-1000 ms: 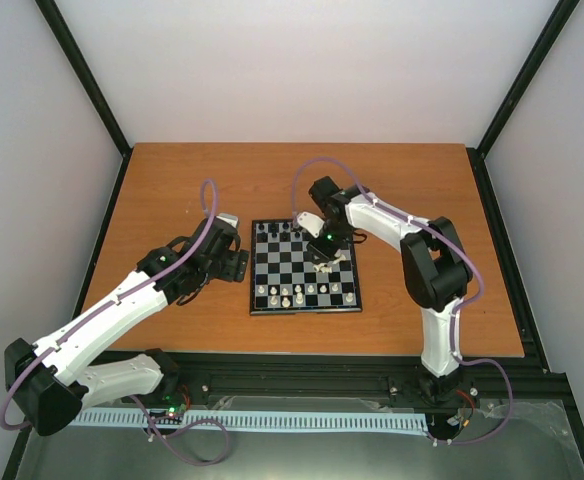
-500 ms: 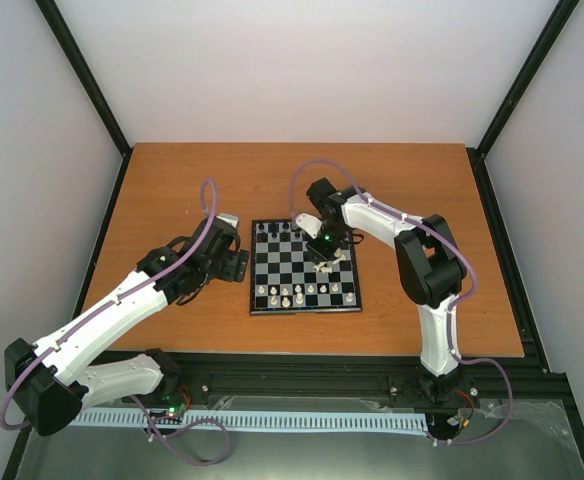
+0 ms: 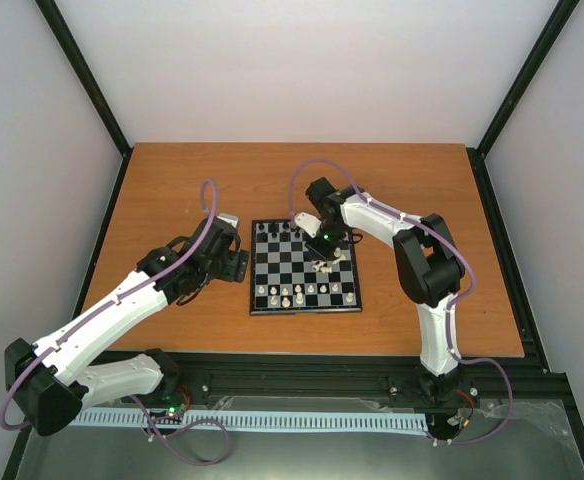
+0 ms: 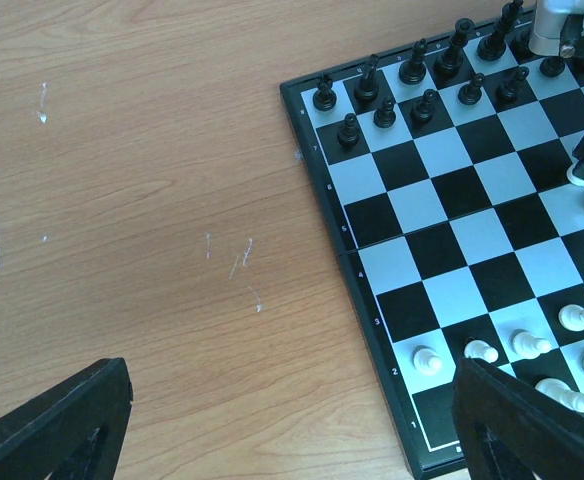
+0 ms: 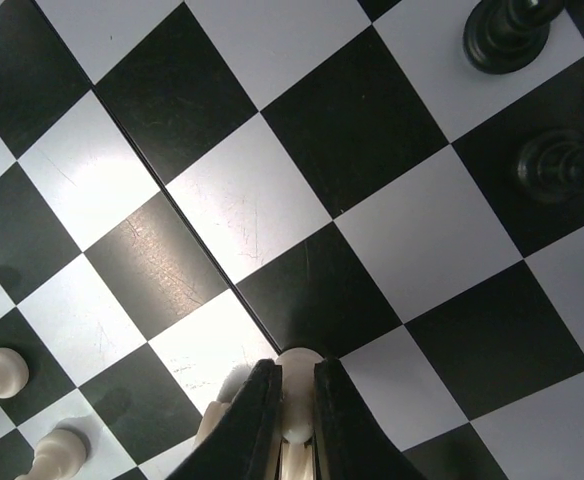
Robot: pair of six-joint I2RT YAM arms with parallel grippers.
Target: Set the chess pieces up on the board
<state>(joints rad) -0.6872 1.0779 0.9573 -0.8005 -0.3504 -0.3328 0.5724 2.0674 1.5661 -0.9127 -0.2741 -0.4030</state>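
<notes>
The board (image 3: pixel 305 268) lies mid-table, with black pieces (image 3: pixel 272 231) along its far rows and cream-white pieces (image 3: pixel 294 293) along its near rows. My right gripper (image 3: pixel 322 262) hangs over the board's right half, shut on a cream-white piece (image 5: pixel 297 400) held between its fingers (image 5: pixel 255 415) just above the squares; other white pieces lie beside it. Two black pieces (image 5: pixel 507 30) stand at the upper right in the right wrist view. My left gripper (image 3: pixel 234 262) rests over bare table left of the board, open and empty. In the left wrist view the board (image 4: pixel 372 330) shows its left side.
The wooden table (image 3: pixel 172 190) is ringed by a black frame and white walls. A black rail (image 3: pixel 302 385) runs along the near edge.
My right gripper has shifted slightly toward the board's middle with the white piece in it. The left arm has not moved.
</notes>
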